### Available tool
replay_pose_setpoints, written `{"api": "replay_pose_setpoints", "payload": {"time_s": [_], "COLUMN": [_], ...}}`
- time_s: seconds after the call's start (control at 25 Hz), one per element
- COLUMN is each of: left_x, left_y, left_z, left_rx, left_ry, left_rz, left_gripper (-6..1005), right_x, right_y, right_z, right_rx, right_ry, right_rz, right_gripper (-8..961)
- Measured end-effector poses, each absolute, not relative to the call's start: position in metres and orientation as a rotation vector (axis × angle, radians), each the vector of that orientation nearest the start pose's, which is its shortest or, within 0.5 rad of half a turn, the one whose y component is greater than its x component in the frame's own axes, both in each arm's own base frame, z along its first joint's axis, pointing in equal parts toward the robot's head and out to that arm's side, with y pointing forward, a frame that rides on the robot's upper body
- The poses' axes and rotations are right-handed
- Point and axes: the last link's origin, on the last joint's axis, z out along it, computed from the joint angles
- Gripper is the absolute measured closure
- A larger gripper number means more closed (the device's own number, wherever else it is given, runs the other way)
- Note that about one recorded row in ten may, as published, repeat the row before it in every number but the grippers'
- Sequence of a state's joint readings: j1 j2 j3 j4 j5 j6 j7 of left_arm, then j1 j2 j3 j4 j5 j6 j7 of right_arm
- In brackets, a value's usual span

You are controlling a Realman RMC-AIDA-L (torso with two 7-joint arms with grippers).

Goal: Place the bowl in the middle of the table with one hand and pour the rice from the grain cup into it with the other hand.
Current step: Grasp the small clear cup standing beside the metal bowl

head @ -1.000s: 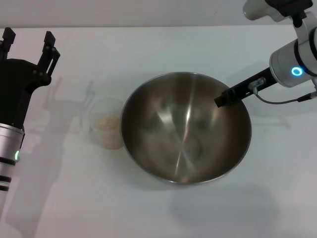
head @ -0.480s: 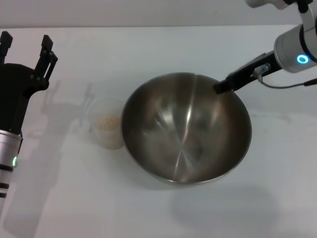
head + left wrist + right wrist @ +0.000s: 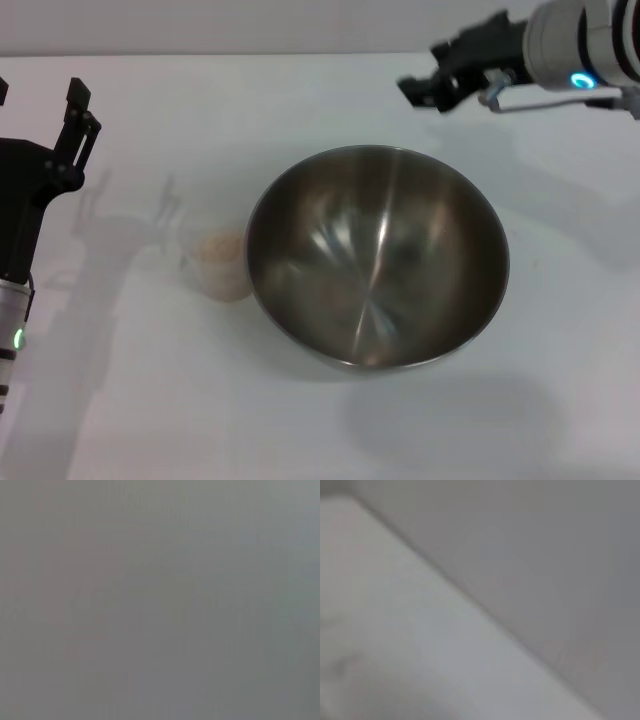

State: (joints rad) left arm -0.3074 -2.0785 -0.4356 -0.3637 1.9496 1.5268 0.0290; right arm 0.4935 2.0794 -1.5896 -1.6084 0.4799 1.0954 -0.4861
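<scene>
Blocking the view: the left wrist view is a flat grey blur with nothing to make out; the right wrist view shows only a pale slanted band against grey, unreadable.
Cut off: the left end effector (image 3: pixel 38 105) runs off the left edge of the head view, so one of its two fingers is barely seen.
Hard to make out: the grain cup (image 3: pixel 213 260) is faint against the white tabletop (image 3: pixel 320 100), and its handle cannot be picked out; the bowl's rim meets its right edge.
Left end effector: fingers spread wide apart, holding nothing, raised at the left side, well apart from the cup.
Right end effector: (image 3: pixel 425 88) at the far right, beyond the bowl's far rim and clear of it; touching nothing; its fingers are partly open.
Bowl: (image 3: pixel 377 255) upright near the middle of the tabletop, inside bare and shiny.
Rice: (image 3: pixel 217 244) a small beige heap inside the cup, which stands just beside the bowl's left rim.
Change from a second ago: the right end effector was at the bowl's right rim and has lifted away toward the far edge; the left one has shifted slightly leftward; bowl and cup stay put.
</scene>
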Motion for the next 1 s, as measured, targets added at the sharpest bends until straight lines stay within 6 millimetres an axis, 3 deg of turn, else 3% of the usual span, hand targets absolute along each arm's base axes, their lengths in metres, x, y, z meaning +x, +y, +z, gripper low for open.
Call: {"api": "replay_pose_setpoints", "payload": {"time_s": [0.24, 0.52, 0.72, 0.76, 0.8, 0.84, 0.92, 1.0], "left_x": [-0.287, -0.289, -0.290, -0.290, -0.290, -0.290, -0.292, -0.293], "left_y": [0.273, 0.272, 0.272, 0.272, 0.271, 0.271, 0.269, 0.268], "left_z": [-0.024, -0.023, -0.023, -0.023, -0.022, -0.022, -0.023, -0.024], "left_rx": [-1.500, -1.499, -1.499, -1.499, -1.498, -1.498, -1.499, -1.502], "left_ry": [-0.350, -0.350, -0.349, -0.349, -0.351, -0.351, -0.354, -0.356], "left_rz": [-0.937, -0.930, -0.928, -0.928, -0.928, -0.928, -0.923, -0.919], "left_gripper": [223, 226, 228, 228, 228, 229, 229, 230], "right_x": [0.115, 0.157, 0.191, 0.191, 0.208, 0.208, 0.235, 0.245], "right_y": [0.375, 0.370, 0.323, 0.323, 0.305, 0.305, 0.286, 0.282], "right_z": [0.019, 0.012, -0.006, -0.006, -0.007, -0.007, -0.002, 0.000], "right_rx": [-2.181, -1.802, -1.520, -1.520, -1.478, -1.478, -1.469, -1.477], "right_ry": [0.294, 0.151, -0.025, -0.025, -0.055, -0.055, -0.021, 0.012], "right_rz": [0.172, 0.464, 0.773, 0.773, 0.866, 0.866, 0.990, 1.010], "right_gripper": [458, 459, 459, 459, 459, 459, 459, 459]}}
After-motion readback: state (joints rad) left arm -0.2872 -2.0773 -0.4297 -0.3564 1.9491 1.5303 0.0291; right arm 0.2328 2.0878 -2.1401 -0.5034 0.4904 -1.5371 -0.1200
